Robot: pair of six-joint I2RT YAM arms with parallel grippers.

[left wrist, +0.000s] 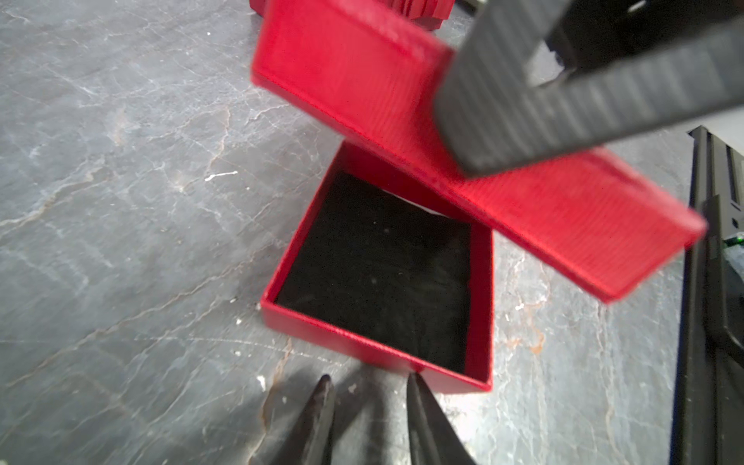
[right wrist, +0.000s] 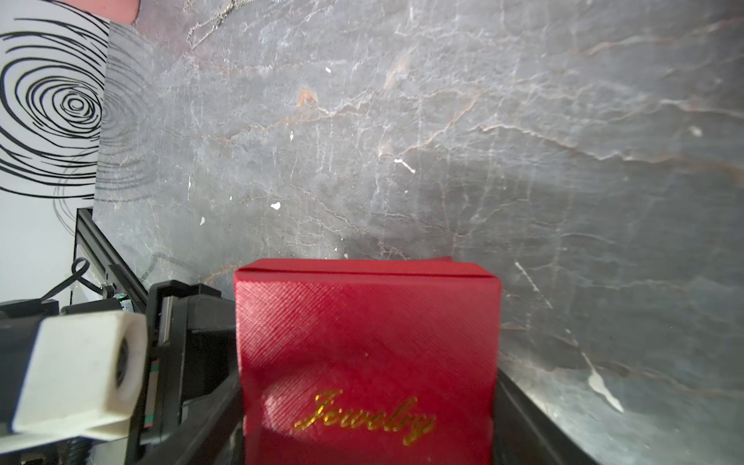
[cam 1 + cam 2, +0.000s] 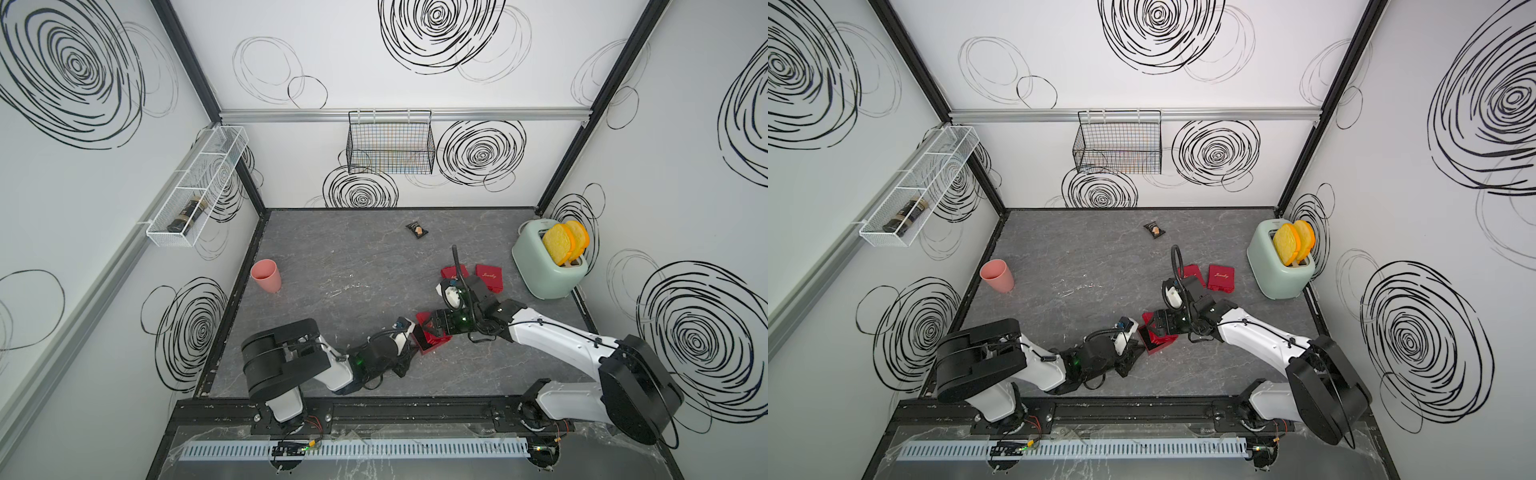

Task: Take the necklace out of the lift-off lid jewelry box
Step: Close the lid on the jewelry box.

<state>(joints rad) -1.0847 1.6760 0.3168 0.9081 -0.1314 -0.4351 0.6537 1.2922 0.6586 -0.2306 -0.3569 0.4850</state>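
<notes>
My right gripper (image 3: 432, 325) is clamped across the red lid (image 2: 366, 334), gold "Jewelry" script facing up. It holds the lid tilted in the air just above the box base (image 1: 362, 345) and partly over its far side. As I judge it, the lid is held this way so that the base's opening is clear and my left arm can work beneath it.

My left gripper (image 1: 368, 382) sits low at the base's near wall. Its fingers stand a narrow gap apart with nothing between them. From here they could brace the base or dip inside.

The base shows only black lining. The strip under the lid is hidden, but I see no chain inside.

The necklace (image 2: 209, 26) lies on the grey table (image 3: 332, 249), well apart from the base. It is out on the side toward the pink cup (image 3: 266, 276), roughly between cup and base. In the right wrist view it shows as a thin, pale, loosely kinked line. Its long axis seems to run roughly along the line from cup to base, with one end nearer the base. It is too fine in both top views to tell clasp from tail.

Judged from this, the removal looks done, and the lid may be on its way back.
</notes>
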